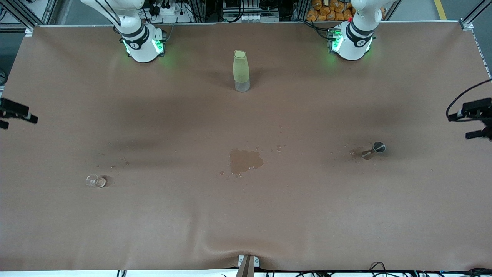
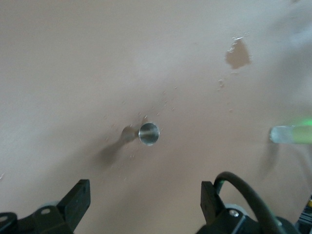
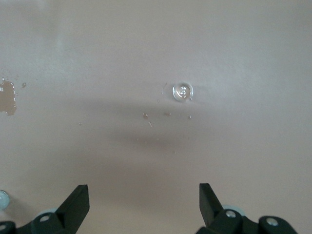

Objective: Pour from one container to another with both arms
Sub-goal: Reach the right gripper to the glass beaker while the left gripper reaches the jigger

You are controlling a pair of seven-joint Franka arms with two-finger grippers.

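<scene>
The tiny clear cup (image 1: pixel 95 180) stands on the brown table toward the right arm's end. In the right wrist view the cup (image 3: pixel 183 91) lies far below my right gripper (image 3: pixel 144 204), which hangs open and empty high over the table. The small silver jigger (image 1: pixel 374 149) stands toward the left arm's end, with wet spots beside it. My left gripper (image 2: pixel 145 204) is open and empty, high over the jigger (image 2: pixel 148 133). The arms' bases and grippers show in the front view, the right arm (image 1: pixel 140 42) and the left arm (image 1: pixel 351 40).
A tall pale-green bottle (image 1: pixel 241 71) stands midway between the arm bases; it also shows in the left wrist view as the bottle (image 2: pixel 291 134). A dark wet patch (image 1: pixel 246 161) marks the table's middle. My black grippers (image 1: pixel 474 115) jut in at both table ends.
</scene>
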